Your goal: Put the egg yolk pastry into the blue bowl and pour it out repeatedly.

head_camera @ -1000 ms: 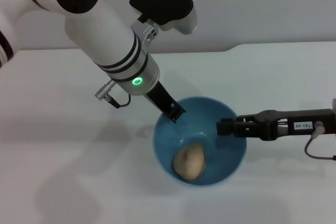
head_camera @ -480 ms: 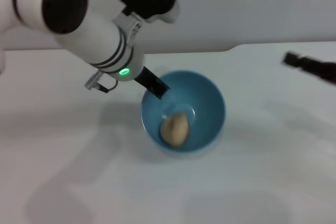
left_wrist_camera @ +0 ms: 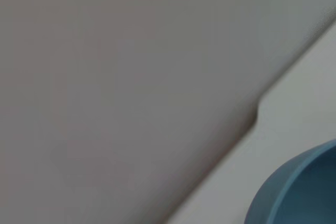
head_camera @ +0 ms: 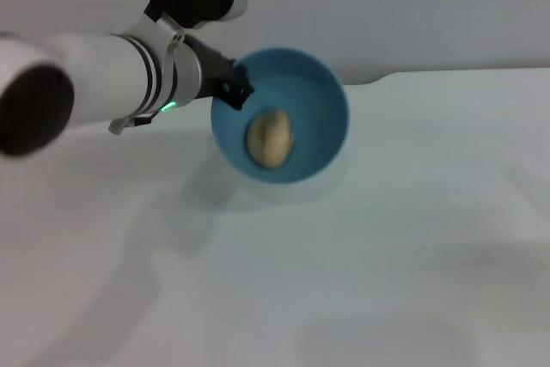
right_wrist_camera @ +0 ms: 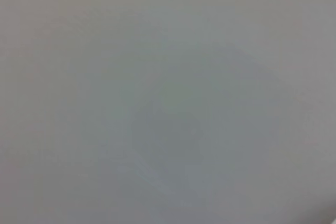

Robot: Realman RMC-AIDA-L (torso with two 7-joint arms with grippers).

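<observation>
The left gripper [head_camera: 234, 90] is closed on the far-left part of the rim of the blue bowl [head_camera: 320, 92] and holds it up over the white table [head_camera: 412, 238], tilted so that the inside faces the head camera. The egg yolk pastry [head_camera: 270, 137] lies inside the bowl, low on its wall, not far from the gripper. I judge that pouring needs more tilt away from the gripper. The right gripper is not visible. Nothing stands under the bowl.
</observation>
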